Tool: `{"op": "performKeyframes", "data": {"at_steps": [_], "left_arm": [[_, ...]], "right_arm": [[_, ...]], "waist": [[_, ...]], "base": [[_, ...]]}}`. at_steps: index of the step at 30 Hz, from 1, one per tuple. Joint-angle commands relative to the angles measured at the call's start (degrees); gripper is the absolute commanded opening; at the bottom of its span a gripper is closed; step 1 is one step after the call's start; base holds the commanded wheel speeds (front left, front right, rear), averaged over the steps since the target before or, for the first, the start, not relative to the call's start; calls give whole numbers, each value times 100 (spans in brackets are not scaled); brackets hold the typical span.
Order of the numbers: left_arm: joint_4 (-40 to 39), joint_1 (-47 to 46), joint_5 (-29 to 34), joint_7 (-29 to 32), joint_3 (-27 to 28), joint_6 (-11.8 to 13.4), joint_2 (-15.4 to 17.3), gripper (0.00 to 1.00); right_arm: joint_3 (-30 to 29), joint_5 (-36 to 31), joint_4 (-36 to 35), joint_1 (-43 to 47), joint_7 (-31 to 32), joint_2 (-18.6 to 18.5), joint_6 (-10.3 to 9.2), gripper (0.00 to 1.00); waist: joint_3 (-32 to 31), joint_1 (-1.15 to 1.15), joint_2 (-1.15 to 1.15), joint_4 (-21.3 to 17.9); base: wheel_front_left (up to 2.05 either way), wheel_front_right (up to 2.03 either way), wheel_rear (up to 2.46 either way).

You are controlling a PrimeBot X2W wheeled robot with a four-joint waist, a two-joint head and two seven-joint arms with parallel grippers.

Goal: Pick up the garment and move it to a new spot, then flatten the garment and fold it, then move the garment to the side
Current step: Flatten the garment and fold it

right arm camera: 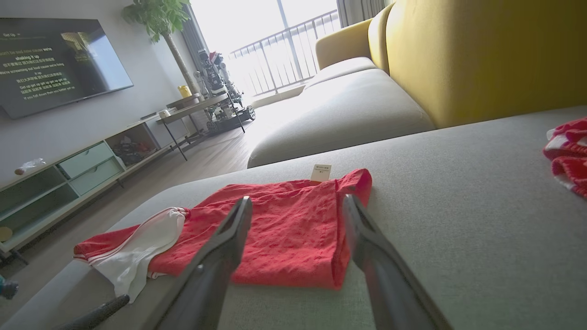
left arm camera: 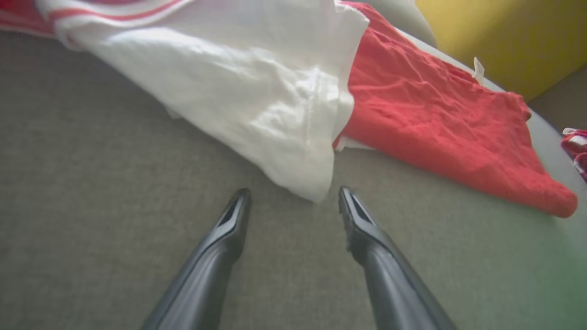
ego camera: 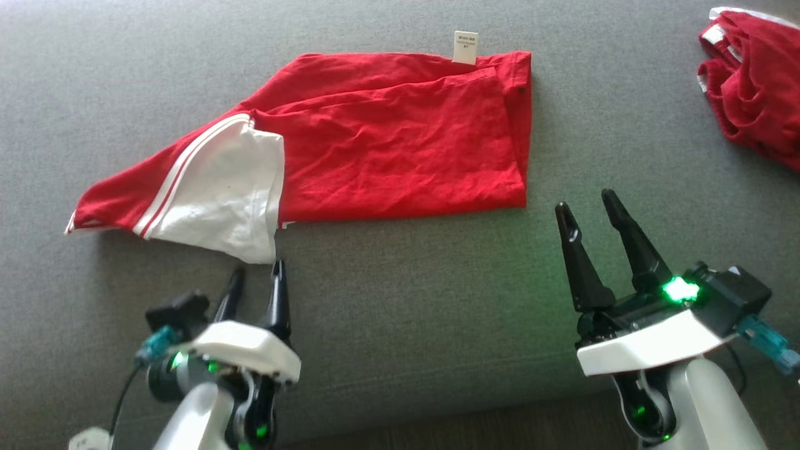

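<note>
Head view. Shows the garment (ego camera: 400,137) spread across the upper middle of the frame on the grey sofa seat (ego camera: 400,325), its red body already doubled into a rough rectangle, with the label (ego camera: 465,47) poking out at the top edge. Leaves the white sleeve (ego camera: 219,194), edged in red stripes, trailing toward the lower left, unfolded and probably the next part to tuck in. Places the left gripper (ego camera: 257,272) at lower left, jaws apart and holding nothing, tips just below the sleeve's bottom corner. Places the right gripper (ego camera: 586,205) at lower right, likewise spread and empty, near the garment's lower right corner but apart from the cloth. Has a second red pile (ego camera: 756,81) in the upper right corner, well apart, likely parked there out of the way.

Left wrist view. Looks along the left gripper (left arm camera: 294,192), wide open, with the corner of the white sleeve (left arm camera: 257,91) lying between the two tips at mid-frame; cannot tell whether it touches. Reads as a line-up for pinching that corner. Runs the garment (left arm camera: 435,137) off toward the right edge.

Right wrist view. Looks through the right gripper (right arm camera: 297,199), open and empty, above the seat, framing the folded right end of the garment (right arm camera: 284,238) in mid-frame. Puts the yellow backrest (right arm camera: 481,55) at upper right and the second red pile (right arm camera: 566,151) at the right edge.
</note>
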Motion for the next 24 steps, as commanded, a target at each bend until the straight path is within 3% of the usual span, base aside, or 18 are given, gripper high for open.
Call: {"op": "performKeyframes", "data": {"at_steps": [1, 8, 11, 17, 24], "left_arm": [[8, -207, -66, -26, 172, -40, -30, 100], [789, -607, -250, -1, 92, -98, -146, 100], [988, -700, -263, -20, 81, -29, -167, 0], [1041, -608, -219, 54, -47, 8, -144, 0], [256, -120, 79, -6, -177, 218, 162, 0]], "right_arm": [[151, -3, -188, -163, -37, 4, -2, 100], [178, -16, -186, -210, -37, 4, -2, 100], [158, -14, -199, -215, -37, 4, -2, 100], [139, -18, -187, -185, -37, 4, -2, 100], [172, -140, -125, -237, -37, 4, -2, 100]], "waist": [[9, 0, 0, -8], [36, 0, 0, -106], [34, 0, 0, -144], [-32, 0, 0, -172], [-128, 0, 0, -41]], "base": [[0, 0, 0], [0, 0, 0], [0, 0, 0], [0, 0, 0], [0, 0, 0]]}}
